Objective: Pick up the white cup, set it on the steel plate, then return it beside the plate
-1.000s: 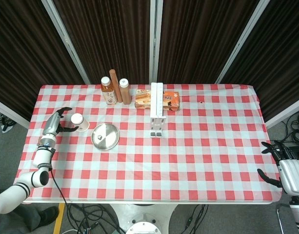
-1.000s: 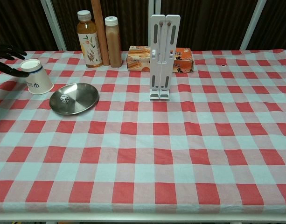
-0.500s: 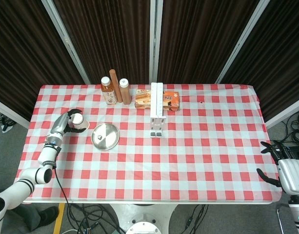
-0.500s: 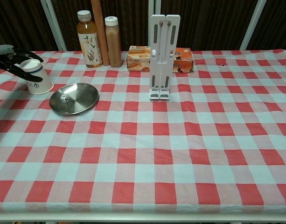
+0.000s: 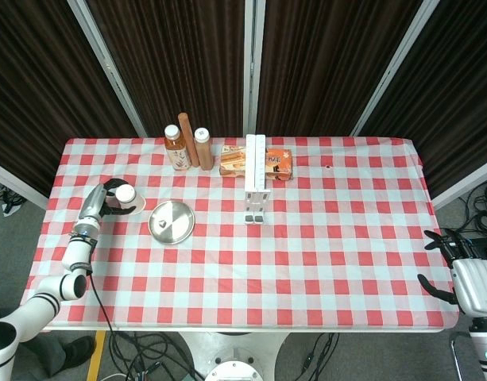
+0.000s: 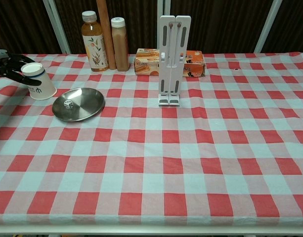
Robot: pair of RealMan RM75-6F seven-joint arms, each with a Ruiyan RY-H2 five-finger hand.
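With the left hand (image 5: 108,200) wrapping dark fingers (image 6: 22,80) loosely round the white cup (image 6: 36,82), a weak grip could tip it onto the steel plate (image 6: 78,104).

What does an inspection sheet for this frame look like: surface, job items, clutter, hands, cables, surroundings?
Surface: table under a red-and-white checked cloth.
Job's things: white cup upside down on the cloth, left of the steel plate; a small round logo marks the plate.
Clutter: two bottles, brown cylinder, orange box, white stand.
Hands: left hand curled around the cup, cup not lifted; right hand off the table edge, fingers apart, holding nothing.
Cables: a tangle on the floor.
Surroundings: dark curtains.
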